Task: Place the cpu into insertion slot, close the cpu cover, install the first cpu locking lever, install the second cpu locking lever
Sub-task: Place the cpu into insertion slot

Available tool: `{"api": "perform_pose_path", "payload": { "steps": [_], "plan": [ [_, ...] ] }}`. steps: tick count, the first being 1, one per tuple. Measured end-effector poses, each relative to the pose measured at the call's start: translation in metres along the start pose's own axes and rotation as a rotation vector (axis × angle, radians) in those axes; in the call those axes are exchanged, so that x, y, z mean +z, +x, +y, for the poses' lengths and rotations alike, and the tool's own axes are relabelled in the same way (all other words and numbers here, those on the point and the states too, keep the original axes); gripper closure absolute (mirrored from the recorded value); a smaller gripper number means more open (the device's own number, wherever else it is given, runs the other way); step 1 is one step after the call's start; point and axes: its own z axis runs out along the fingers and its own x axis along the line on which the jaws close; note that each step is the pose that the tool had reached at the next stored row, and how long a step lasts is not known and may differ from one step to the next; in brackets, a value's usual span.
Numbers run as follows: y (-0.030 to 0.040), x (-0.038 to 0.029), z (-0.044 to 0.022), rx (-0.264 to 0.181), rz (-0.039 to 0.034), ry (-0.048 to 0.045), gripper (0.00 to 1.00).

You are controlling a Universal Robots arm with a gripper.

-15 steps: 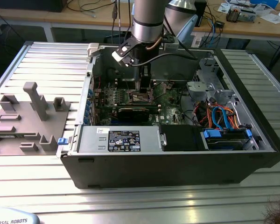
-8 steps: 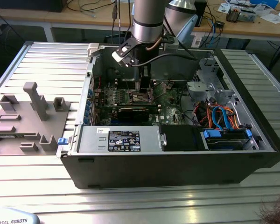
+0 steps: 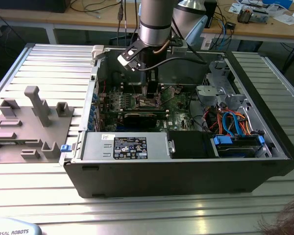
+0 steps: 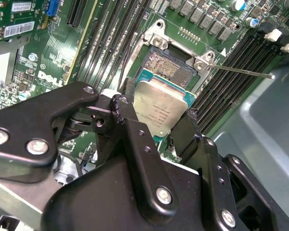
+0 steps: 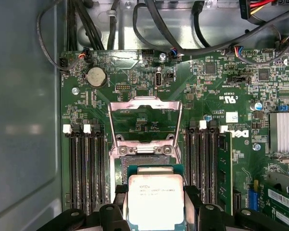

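Note:
My gripper (image 4: 156, 120) is shut on the cpu (image 4: 161, 107), a flat silver square held by two opposite edges between black fingers (image 4: 126, 113). The chip hangs slightly tilted just over the insertion slot (image 4: 164, 66), whose dark pin field and metal rim show beyond it. In the first wrist view the cpu (image 5: 155, 199) sits between the fingertips (image 5: 116, 208), partly covering the insertion slot (image 5: 147, 160). The cpu cover (image 5: 144, 102) stands flipped open beyond the slot. A thin locking lever (image 4: 243, 71) sticks out sideways, unlatched. In the exterior view the gripper (image 3: 150, 92) reaches down into the open computer case.
Black memory slots (image 5: 84, 168) flank the socket on both sides. Cables (image 5: 149, 33) run along the case wall past the board. In the exterior view a power supply (image 3: 125, 147) and drive cage (image 3: 235, 142) line the case front; a grey fixture tray (image 3: 29, 122) lies at the exterior view's left.

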Motion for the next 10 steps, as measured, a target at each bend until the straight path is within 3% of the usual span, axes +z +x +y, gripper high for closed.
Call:
{"api": "perform_pose_path", "payload": {
  "steps": [10],
  "plan": [
    [0.0002,0.0046,-0.0001,0.000,0.0000,0.0000,0.45]
  ]
}}
